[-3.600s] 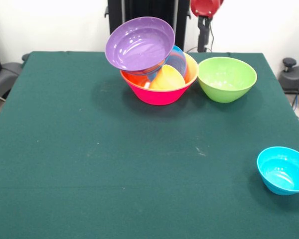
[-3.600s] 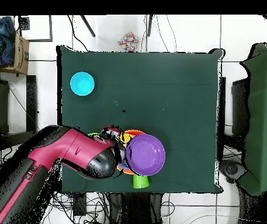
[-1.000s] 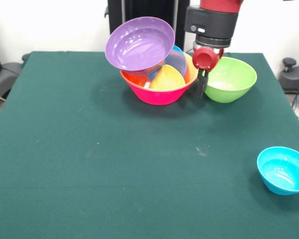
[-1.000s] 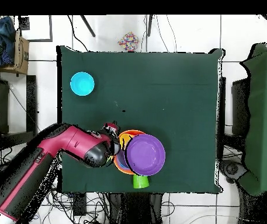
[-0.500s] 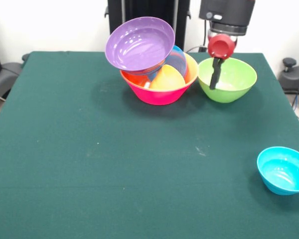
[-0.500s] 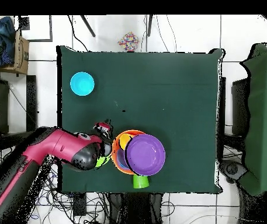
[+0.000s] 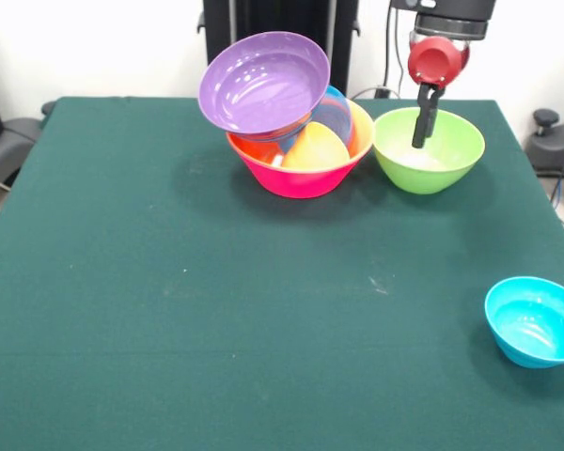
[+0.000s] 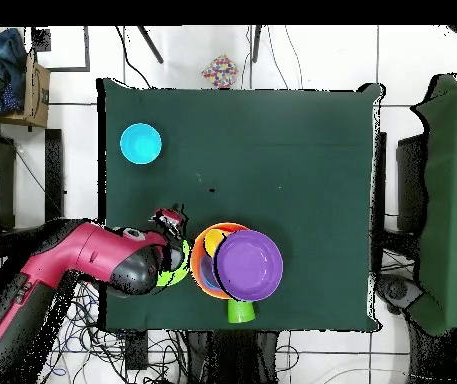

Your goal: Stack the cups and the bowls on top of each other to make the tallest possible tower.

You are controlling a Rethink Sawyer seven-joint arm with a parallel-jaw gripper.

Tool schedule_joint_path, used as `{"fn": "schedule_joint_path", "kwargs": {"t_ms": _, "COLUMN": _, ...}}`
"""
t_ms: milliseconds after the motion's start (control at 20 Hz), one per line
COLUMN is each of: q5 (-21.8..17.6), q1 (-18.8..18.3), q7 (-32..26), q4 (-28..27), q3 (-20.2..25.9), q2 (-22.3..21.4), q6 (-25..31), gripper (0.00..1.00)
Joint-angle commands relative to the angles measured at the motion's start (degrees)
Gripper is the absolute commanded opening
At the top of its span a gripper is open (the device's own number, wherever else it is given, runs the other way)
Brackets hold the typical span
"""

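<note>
green bowl (image 8: 178, 268) mostly hidden under arm (image 8: 82, 262); fingers (image 7: 421, 117) unclear

arm (image 8: 67, 265) reaches in from above, pincer (image 7: 420, 139) pointing down, fingers unclear

No readable text, label, brand, number or sign anywhere: none on bowls, cups, table, arm or surroundings in either view.
</note>
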Motion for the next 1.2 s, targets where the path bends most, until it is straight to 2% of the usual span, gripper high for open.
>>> {"fn": "schedule_joint_path", "kwargs": {"t_ms": 50, "q5": -0.3, "q1": -0.2, "q7": 13.7, "q4": -5.0, "q3": 6.6, "q2": 0.9, "q6": -3.4, "gripper": 1.0}}
{"fn": "schedule_joint_path", "kwargs": {"t_ms": 500, "q5": -4.6, "q1": 0.1, "q7": 10.1, "q4": -4.4, "q3": 9.3, "q2": 0.8, "q6": -11.0, "gripper": 1.0}}
{"fn": "schedule_joint_path", "kwargs": {"t_ms": 1000, "q5": -3.8, "q1": -0.5, "q7": 6.1, "q4": -5.0, "q3": 10.6, "q2": 0.8, "q6": -13.1, "gripper": 1.0}}
{"fn": "schedule_joint_path", "kwargs": {"t_ms": 1200, "q5": -3.0, "q1": -0.4, "q7": 5.4, "q4": -5.3, "q3": 10.6, "q2": 1.3, "q6": -12.4, "gripper": 1.0}}
